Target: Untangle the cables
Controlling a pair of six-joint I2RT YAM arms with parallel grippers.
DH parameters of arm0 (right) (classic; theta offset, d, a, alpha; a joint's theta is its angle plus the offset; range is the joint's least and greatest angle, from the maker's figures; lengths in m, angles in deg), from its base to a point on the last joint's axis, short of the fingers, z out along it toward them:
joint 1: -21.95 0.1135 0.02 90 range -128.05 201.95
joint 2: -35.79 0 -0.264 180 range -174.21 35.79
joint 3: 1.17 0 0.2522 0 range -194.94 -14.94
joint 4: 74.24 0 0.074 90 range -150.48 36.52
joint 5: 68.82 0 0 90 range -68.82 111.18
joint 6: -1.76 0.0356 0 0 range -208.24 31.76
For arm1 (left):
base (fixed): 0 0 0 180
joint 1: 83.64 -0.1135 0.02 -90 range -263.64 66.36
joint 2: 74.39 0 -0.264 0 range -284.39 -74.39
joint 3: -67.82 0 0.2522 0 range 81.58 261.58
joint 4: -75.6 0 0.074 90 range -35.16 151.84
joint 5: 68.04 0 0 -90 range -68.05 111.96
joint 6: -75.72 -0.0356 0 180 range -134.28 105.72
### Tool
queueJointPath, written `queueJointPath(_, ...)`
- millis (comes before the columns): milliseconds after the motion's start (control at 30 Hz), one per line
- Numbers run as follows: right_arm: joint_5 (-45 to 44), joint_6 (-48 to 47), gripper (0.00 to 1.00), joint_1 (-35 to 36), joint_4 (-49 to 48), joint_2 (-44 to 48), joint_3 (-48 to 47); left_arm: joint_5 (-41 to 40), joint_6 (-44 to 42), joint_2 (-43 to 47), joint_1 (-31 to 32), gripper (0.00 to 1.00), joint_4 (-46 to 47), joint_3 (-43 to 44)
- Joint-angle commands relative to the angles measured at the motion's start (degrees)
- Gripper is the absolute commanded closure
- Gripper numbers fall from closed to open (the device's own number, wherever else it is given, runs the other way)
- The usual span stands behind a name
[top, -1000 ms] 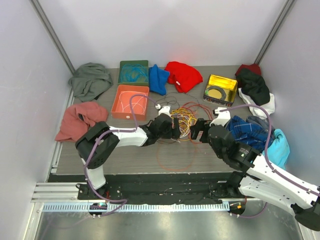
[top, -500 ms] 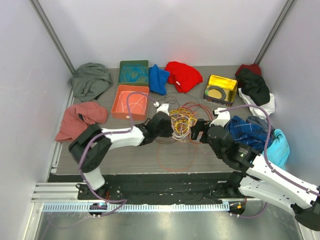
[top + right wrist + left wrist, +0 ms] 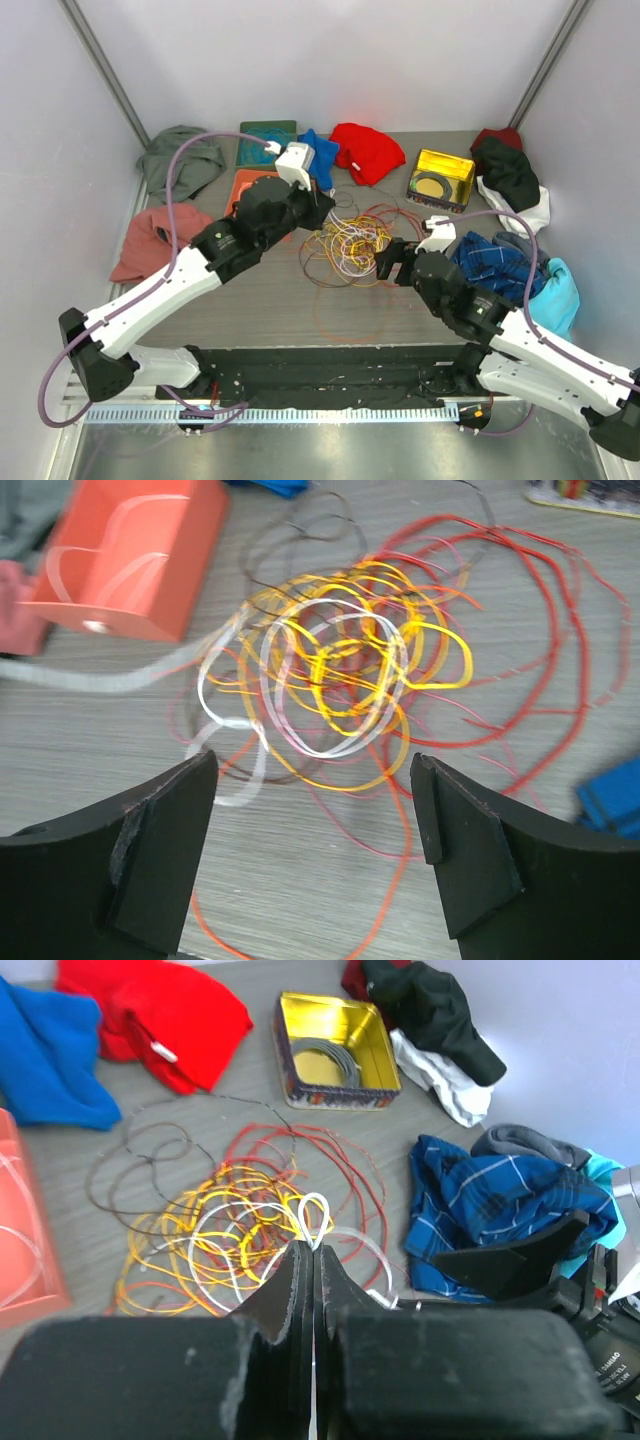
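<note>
The cables lie as a loose tangle of yellow, white, red, orange and dark brown loops in the middle of the table. My left gripper hangs raised over the tangle's left edge. In the left wrist view it is shut on a small loop of the white cable, which pokes out past the tips above the heap. My right gripper is well above the table at the tangle's right side. It stands open and empty, the yellow and white loops just ahead of it.
An orange tray and a green tray sit back left, a yellow tin back right. Garments ring the table: grey, pink, blue, red, and plaid blue by the right arm.
My left gripper shut on the white cable, then the arm rose and drew back to the left, pulling the tangle looser and leftward. The right gripper stayed almost still and open.
</note>
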Motion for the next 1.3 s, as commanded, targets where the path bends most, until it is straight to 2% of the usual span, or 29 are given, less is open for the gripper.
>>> queueJointPath(0, 4.67, -1.48, 0.13, 0.10, -10.12, 4.80, 0.57, -3.08, -6.36, 1.36, -0.08, 1.00, -8.52, 5.42)
queueJointPath(167, 7.22, -3.33, 0.13, 0.01, -11.01, 7.27, -0.57, -8.25, -12.25, 2.68, -0.08, 1.00, -9.58, 9.02)
queueJointPath(233, 6.17, -3.59, 0.14, 0.10, -9.88, 7.80, -0.75, -13.26, -15.40, 2.33, -0.08, 1.00, -10.01, 12.00)
queueJointPath(367, 4.24, -3.33, 0.15, 0.10, -7.68, 7.89, -0.93, -23.19, -19.46, -1.70, -0.78, 1.00, -15.28, 19.39)
queueJointPath(467, 3.89, -3.16, 0.15, 0.10, -6.79, 8.33, -0.84, -25.40, -18.60, -4.08, -3.23, 1.00, -18.54, 22.04)
queueJointPath(667, 2.83, -4.47, 0.15, 0.10, -4.77, 8.85, -1.45, -23.04, -12.80, -5.67, -13.16, 1.00, -21.26, 22.21)
queueJointPath(800, 2.39, -5.00, 0.15, 0.10, -4.51, 9.38, -1.19, -22.42, -12.00, -6.72, -19.66, 1.00, -21.36, 23.18)
queueJointPath(933, 2.13, -4.91, 0.15, 0.10, -4.60, 9.56, -0.66, -21.19, -11.65, -8.57, -21.87, 1.00, -20.31, 22.66)
queueJointPath(1267, 1.07, -4.82, 0.15, 0.01, -3.19, 11.84, 0.39, -17.24, -8.05, -14.28, -25.56, 1.00, -11.87, 12.74)
